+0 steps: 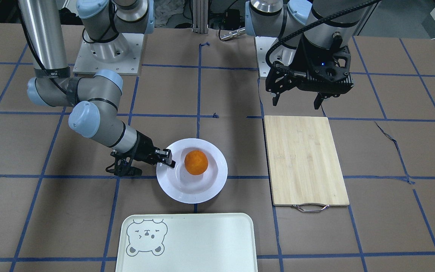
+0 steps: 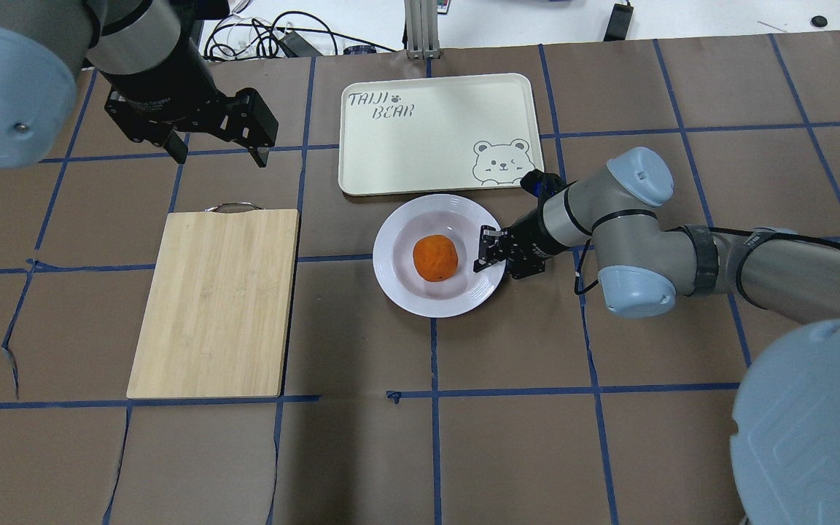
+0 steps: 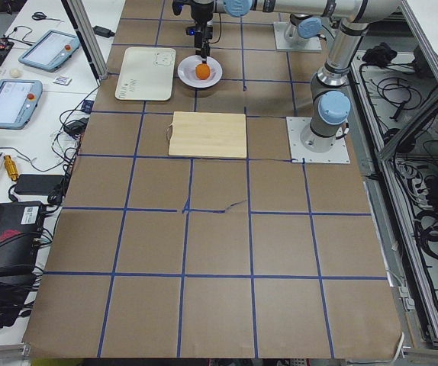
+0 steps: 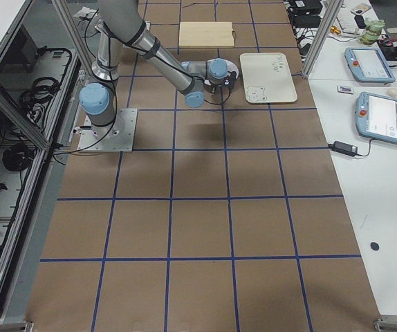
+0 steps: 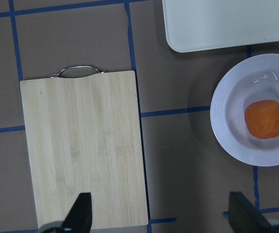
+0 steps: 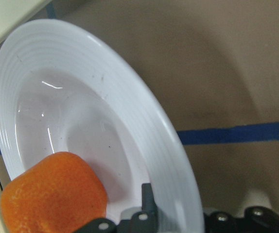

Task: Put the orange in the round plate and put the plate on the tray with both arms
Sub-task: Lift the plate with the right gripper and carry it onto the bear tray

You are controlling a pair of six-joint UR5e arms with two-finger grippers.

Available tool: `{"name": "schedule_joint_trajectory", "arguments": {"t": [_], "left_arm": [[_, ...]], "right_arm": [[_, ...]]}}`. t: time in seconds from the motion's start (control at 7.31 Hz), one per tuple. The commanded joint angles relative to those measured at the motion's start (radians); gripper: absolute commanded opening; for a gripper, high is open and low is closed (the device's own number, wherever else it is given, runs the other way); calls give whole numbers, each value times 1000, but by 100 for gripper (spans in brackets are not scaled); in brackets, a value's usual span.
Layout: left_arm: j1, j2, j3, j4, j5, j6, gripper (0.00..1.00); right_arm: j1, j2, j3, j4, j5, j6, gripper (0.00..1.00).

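Note:
The orange (image 1: 196,162) (image 2: 435,257) (image 5: 265,119) (image 6: 52,194) lies in the sunken centre of the round plate (image 1: 187,194) (image 2: 398,281) (image 5: 222,121) (image 6: 144,116), which rests flat on the table. My right gripper (image 1: 167,158) (image 2: 485,250) (image 6: 178,218) reaches in low from the side, its fingers straddling the plate's rim and shut on it. The cream tray (image 1: 202,241) (image 2: 427,146) (image 5: 217,24) lies just beyond the plate, with a narrow gap between them. My left gripper (image 1: 296,100) (image 2: 216,153) (image 5: 161,216) hangs open and empty, high above the far end of the cutting board.
A bamboo cutting board (image 1: 304,158) (image 2: 216,299) (image 5: 81,145) with a metal handle lies on my left side, apart from the plate. Brown paper with blue tape lines covers the table. Tablets and cables sit on side benches beyond the table's edge.

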Motion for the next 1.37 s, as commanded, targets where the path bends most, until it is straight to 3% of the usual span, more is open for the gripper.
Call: {"name": "schedule_joint_trajectory", "arguments": {"t": [0.0,0.27,0.41,0.68,0.96,1.23], "left_arm": [[0,0,0,0,1,0,100],[0,0,0,0,1,0,100],[0,0,0,0,1,0,100],[0,0,-2,0,0,0,100],[0,3,-2,0,1,0,100],[0,3,-3,0,1,0,100]], "right_arm": [[-2,-1,-36,12,3,41,0],[-5,-3,-60,9,9,73,0],[-3,3,-127,14,4,102,0],[-3,57,-358,157,3,144,0],[-3,262,-611,167,3,143,0],[-3,353,-688,167,7,141,0]]}}
